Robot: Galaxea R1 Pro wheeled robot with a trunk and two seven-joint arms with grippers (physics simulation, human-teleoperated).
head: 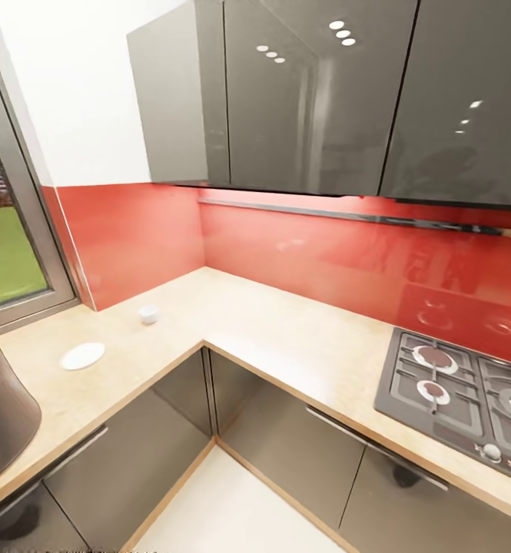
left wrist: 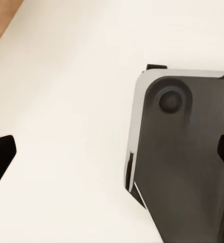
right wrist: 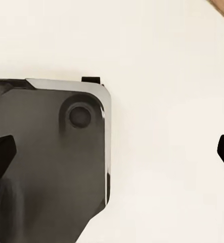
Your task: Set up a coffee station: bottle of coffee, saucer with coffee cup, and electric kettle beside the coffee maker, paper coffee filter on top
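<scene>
1. Grippers: both wrist views look down at pale floor and the robot's dark base. Left gripper [left wrist: 112,159] shows dark fingertips far apart at the frame edges, nothing between them: released, empty. Right gripper [right wrist: 114,157] likewise spread and empty.
2. Coffee maker [head: 1,415]: nearest task item, dark column at the head view's left edge, standing on the near end of the kitchen countertop [head: 286,330]'s left run.
3. Saucer [head: 82,355]: flat on the left run, beyond the coffee maker and apart from it.
4. Coffee cup [head: 148,313]: upright, farther toward the corner, apart from the saucer, not on it.
5. Judgement: all three lie to the robot's left, so the left arm looks nearer. Counter around cup and saucer is open; front edge runs just beside the saucer.
6. Hob [head: 462,399] sits far right, well clear.
</scene>
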